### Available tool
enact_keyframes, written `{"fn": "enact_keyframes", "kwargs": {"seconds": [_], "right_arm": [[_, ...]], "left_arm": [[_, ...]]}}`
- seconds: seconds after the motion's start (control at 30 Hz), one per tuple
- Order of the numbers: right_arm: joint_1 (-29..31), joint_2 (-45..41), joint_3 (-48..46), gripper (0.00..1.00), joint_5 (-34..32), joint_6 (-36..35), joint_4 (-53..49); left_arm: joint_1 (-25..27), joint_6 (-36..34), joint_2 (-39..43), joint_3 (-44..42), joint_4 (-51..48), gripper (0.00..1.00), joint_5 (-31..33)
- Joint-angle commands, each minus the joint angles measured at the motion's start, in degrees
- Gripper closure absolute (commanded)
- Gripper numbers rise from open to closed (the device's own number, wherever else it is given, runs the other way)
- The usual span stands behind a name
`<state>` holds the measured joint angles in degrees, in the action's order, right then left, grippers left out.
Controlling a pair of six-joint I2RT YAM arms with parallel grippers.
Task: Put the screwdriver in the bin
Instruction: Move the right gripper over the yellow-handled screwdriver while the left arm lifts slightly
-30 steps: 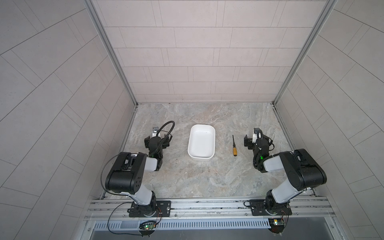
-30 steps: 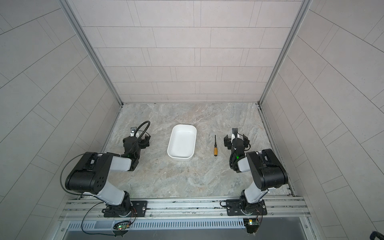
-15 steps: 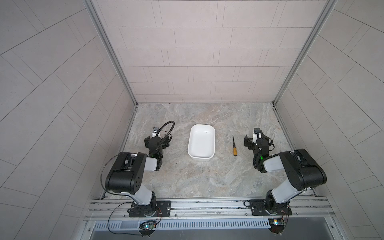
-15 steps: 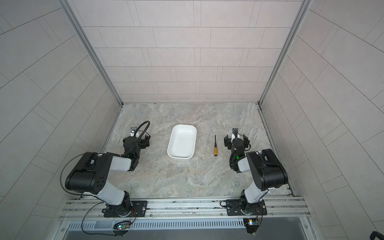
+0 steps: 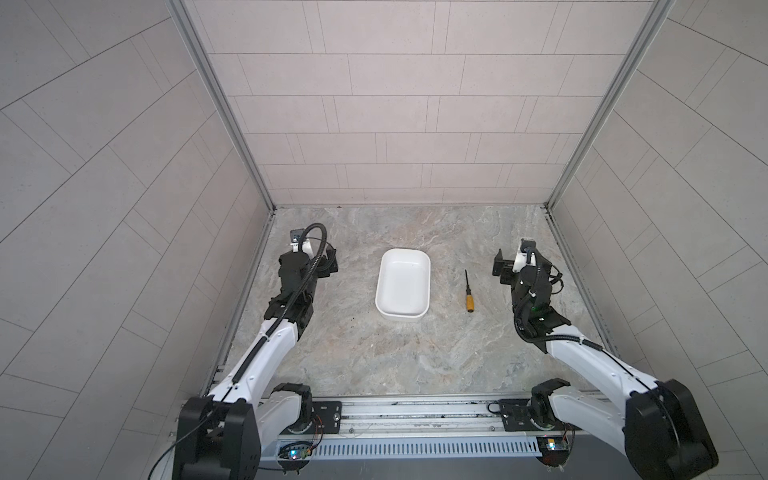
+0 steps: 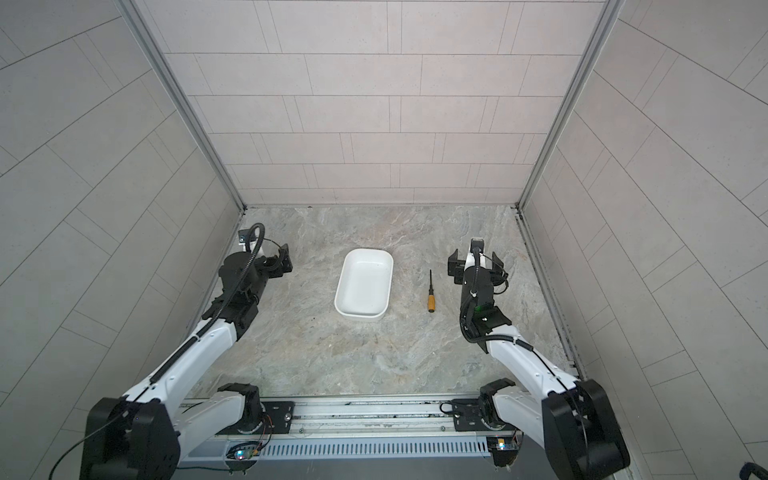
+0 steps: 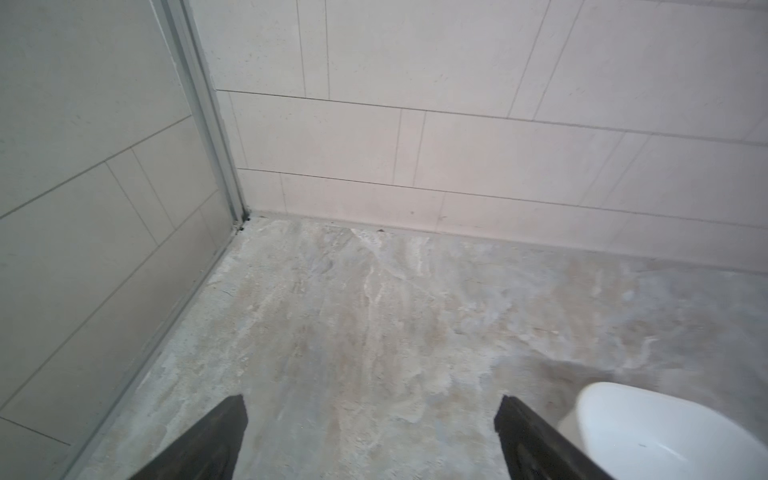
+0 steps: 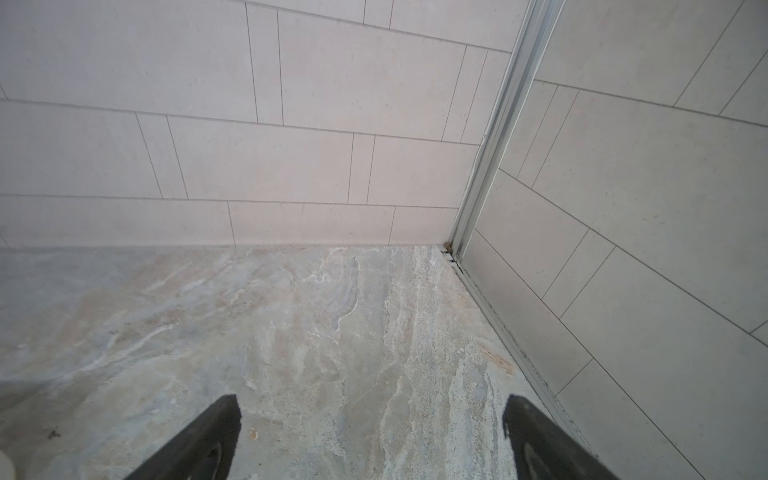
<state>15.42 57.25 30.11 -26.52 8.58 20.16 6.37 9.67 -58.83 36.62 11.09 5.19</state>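
Note:
The white bin point(image 5: 402, 286) point(image 6: 364, 284) lies empty in the middle of the marbled floor in both top views. To its right lies the screwdriver point(image 5: 469, 296) point(image 6: 431, 296), yellow-orange handle toward the front and thin black shaft pointing to the back wall. My right gripper point(image 5: 521, 261) point(image 6: 476, 258) point(image 8: 370, 405) hovers open just right of the screwdriver, apart from it, with bare floor between its fingers. Left of the bin, my left gripper point(image 5: 318, 259) point(image 6: 278, 259) point(image 7: 370, 415) stands open and holds nothing. A corner of the bin point(image 7: 648, 432) shows in the left wrist view.
Tiled walls close the floor on three sides, with aluminium corner posts point(image 5: 224, 108) point(image 5: 598, 108) at the back. Each arm works close to its side wall. A metal rail point(image 5: 415, 411) carrying both arm bases runs along the front edge.

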Motion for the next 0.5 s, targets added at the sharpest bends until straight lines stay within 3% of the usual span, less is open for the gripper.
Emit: {"fn": "enact_keyframes", "kwargs": {"seconds": [0.0,0.03,0.1,0.13,0.27,0.33,0.47], "right_arm": [[-0.19,-5.68,5.03,0.0,-12.34,32.73,-44.01],[-1.45,-7.18,2.82,0.01,-11.73,37.1,-46.3],[-7.24,-9.51,-1.86,0.01,1.62,31.32,-40.17],[-8.58,-10.3,-3.34,0.01,4.65,29.8,-38.56],[-6.85,-12.03,-10.94,0.01,2.84,28.21,-33.67],[-6.02,-12.3,-9.68,0.01,3.03,27.8,-34.05],[-3.63,-10.1,-10.19,0.01,1.79,26.22,-30.28]], "left_arm": [[0.4,13.74,3.93,0.1,-24.11,0.0,-2.18],[0.44,14.4,4.91,-0.78,-25.21,0.0,-2.9],[0.36,11.88,6.37,-2.15,-26.31,0.0,-7.21],[0.36,10.86,6.96,-2.54,-27.13,0.0,-8.18],[0.18,17.72,6.9,-5.17,-30.25,0.0,0.67],[-0.09,21.25,6.21,-4.95,-32.51,0.0,5.4],[-0.2,21.27,4.99,-4.52,-32.19,0.0,5.57]]}}
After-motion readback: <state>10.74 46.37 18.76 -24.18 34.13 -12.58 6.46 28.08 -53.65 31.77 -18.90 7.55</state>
